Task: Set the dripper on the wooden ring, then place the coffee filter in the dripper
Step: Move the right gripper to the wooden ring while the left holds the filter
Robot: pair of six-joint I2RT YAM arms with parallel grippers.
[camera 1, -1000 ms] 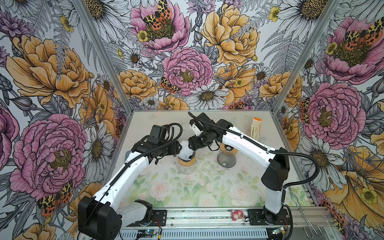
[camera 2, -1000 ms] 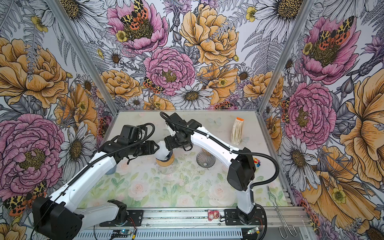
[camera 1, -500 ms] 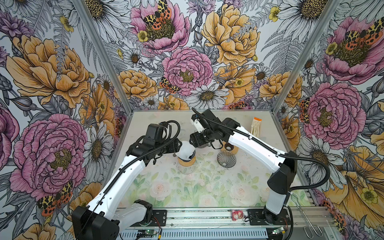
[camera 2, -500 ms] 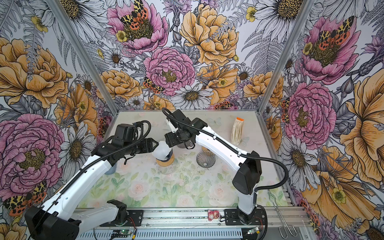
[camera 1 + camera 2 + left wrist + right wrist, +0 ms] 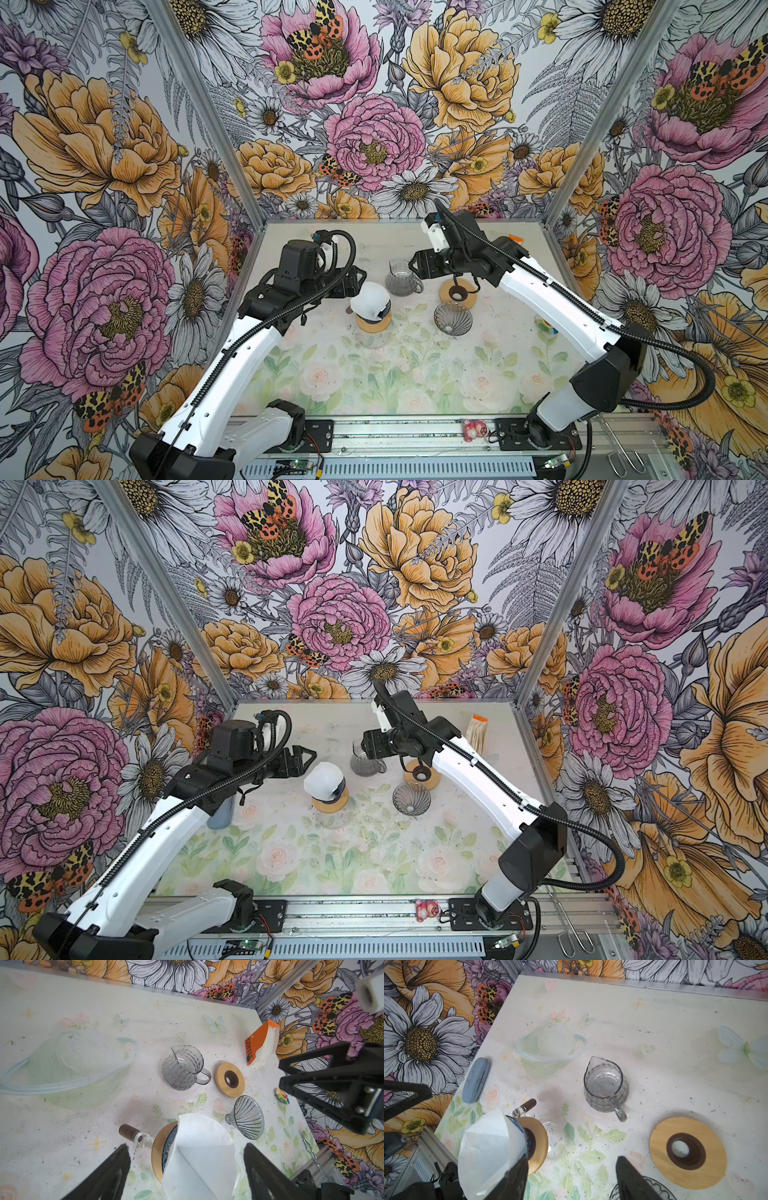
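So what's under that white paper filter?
The coffee filter sits in a bluish ribbed dripper with a wooden collar, above a clear glass vessel. The paper covers the dripper's inside, so its bottom can't be seen.

"COFFEE" vert., black on orange filter pkg.

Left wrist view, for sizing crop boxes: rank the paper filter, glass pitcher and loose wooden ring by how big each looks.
1. paper filter, largest, though it sits nearest the camera
2. glass pitcher
3. loose wooden ring, smallest
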